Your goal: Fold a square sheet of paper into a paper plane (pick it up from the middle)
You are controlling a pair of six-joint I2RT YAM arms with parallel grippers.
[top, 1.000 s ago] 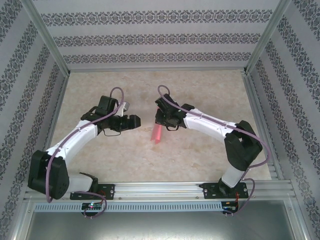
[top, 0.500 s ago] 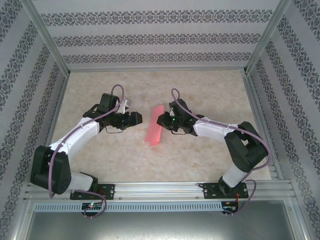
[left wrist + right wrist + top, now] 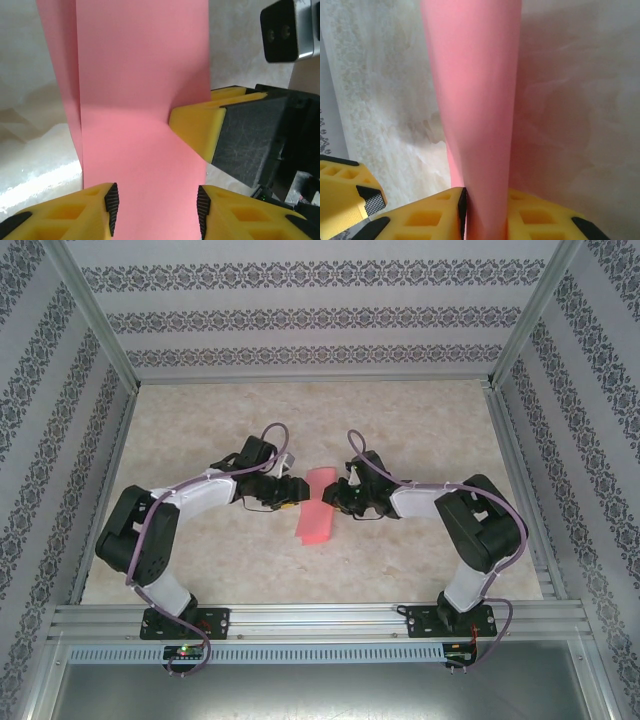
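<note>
**A:** Where is the pink paper (image 3: 314, 508)?

**B:** Around the middle of the table (image 3: 200, 420), about halfway between its left and right edges and well clear of every corner. It is folded into a long narrow strip. One end points toward the far edge and the other toward the near edge, leaning slightly left.

**A:** Is it lying flat on the table?

**B:** I cannot tell. The two grippers meet at it from either side, the left gripper (image 3: 292, 492) at its left long edge and the right gripper (image 3: 334, 498) at its right.

**A:** What is the right one doing?

**B:** It is slightly open around the strip. In the right wrist view, the right gripper (image 3: 486, 210) has its yellow fingers (image 3: 437, 217) a little apart with the paper (image 3: 475, 100) between them. The paper runs up and away from them over the pale marbled table. The left wrist view shows one of those yellow fingers (image 3: 197, 131) at the strip's right edge, and the paper dents a little there.

**A:** And the left gripper?

**B:** In its own view, the left gripper (image 3: 157, 207) has its jaws standing apart. The paper (image 3: 145, 75) fills the gap between the ribbed black pads (image 3: 112, 207). I cannot tell whether the pads touch its edges.

**A:** Any folds showing?

**B:** Yes. A straight crease runs lengthwise near the left edge, with a narrower layer showing beside it.
</note>
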